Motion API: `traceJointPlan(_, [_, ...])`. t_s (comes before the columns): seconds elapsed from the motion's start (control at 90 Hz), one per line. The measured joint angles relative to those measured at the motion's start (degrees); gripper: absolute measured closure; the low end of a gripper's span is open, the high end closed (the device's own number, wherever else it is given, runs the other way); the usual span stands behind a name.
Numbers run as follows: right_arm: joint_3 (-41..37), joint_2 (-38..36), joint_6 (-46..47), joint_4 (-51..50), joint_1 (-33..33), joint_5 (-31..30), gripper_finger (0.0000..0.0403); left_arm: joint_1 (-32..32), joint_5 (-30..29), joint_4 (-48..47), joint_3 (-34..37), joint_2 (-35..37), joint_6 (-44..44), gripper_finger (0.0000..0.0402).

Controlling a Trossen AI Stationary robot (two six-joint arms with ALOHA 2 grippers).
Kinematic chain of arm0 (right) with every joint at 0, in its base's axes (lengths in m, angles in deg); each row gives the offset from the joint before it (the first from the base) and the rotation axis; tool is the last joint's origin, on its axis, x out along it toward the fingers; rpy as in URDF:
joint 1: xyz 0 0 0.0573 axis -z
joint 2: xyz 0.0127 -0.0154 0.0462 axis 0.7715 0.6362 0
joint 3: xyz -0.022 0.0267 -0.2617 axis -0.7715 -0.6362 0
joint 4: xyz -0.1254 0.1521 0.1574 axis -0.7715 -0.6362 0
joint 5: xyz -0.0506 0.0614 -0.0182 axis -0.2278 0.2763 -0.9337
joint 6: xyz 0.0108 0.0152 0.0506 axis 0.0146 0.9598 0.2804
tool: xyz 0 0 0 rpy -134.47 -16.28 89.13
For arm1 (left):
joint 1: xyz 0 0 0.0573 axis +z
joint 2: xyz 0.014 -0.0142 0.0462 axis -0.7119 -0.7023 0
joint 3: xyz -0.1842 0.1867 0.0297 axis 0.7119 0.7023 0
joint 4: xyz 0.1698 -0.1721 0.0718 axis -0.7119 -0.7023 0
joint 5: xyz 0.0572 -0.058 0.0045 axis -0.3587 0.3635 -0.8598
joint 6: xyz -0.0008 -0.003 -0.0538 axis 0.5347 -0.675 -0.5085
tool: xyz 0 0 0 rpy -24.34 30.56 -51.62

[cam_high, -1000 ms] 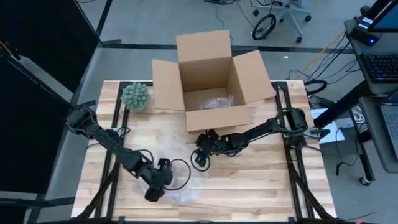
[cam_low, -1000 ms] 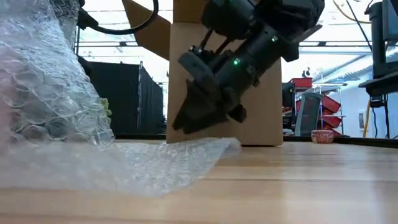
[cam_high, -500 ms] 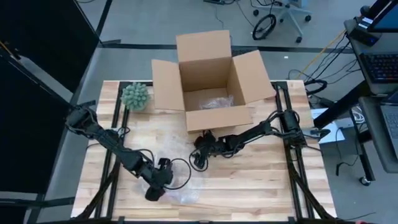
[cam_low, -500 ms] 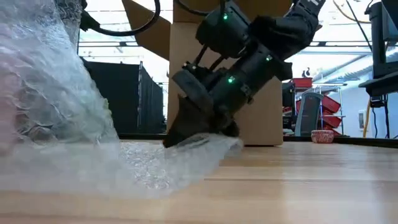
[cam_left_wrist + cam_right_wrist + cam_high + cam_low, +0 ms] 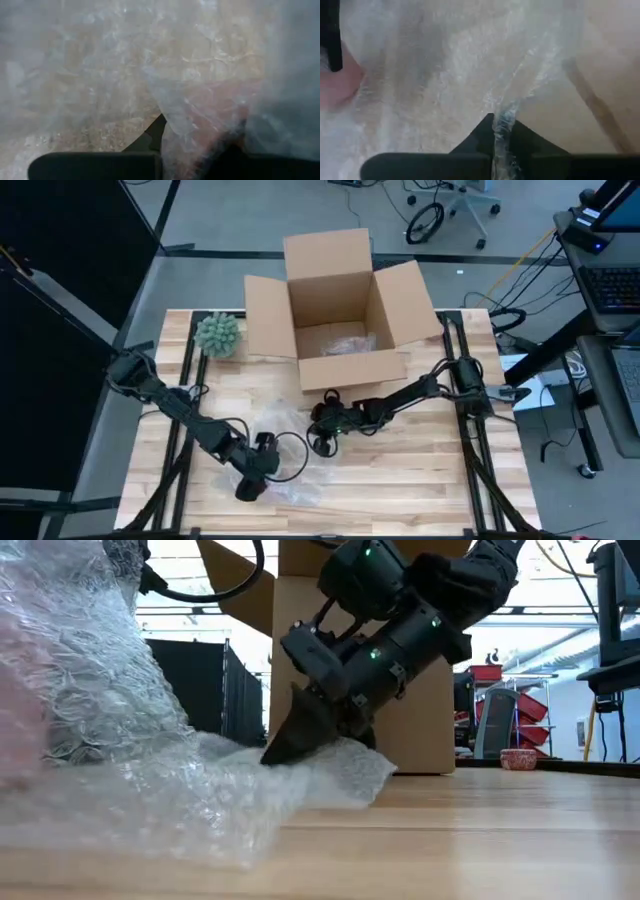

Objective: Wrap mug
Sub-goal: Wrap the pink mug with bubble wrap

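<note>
Right claw now clamped on edge of clear bubble-wrap sheet, still lying on wooden table. Left claw buried, grip unreadable. Pinkish mug under wrap, near left claw. Fold-over starting.

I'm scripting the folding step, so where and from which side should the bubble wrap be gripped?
Grip the bubble wrap at its loose edge on the box side, coming in low from that side. That edge lifts thinly off the table, so two fingers can close over it. The right gripper is shut on it there; the left gripper sits at the bunched end.
</note>
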Motion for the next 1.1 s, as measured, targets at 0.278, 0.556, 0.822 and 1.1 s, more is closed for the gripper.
traceJointPlan(0.278, [0.02,-4.29,-2.82,-0.41,0.01,-0.33,0.0402,0.55,0.33,-3.84,-3.17,-0.09,1.53,0.0286])
traceJointPlan(0.556, [0.02,-6.57,-3.93,0.26,-0.05,-0.38,0.0402,0.55,0.68,-11.00,-8.61,-0.09,1.48,0.0217])
traceJointPlan(0.822, [0.02,-8.71,-4.14,0.35,-0.42,-0.36,0.0403,0.47,0.78,-13.17,-11.67,-0.01,1.91,0.0215])
traceJointPlan(1.1, [0.04,-9.09,-4.14,0.31,-0.77,-0.58,0.0403,1.61,0.97,-16.26,-11.67,0.44,3.59,0.0215])
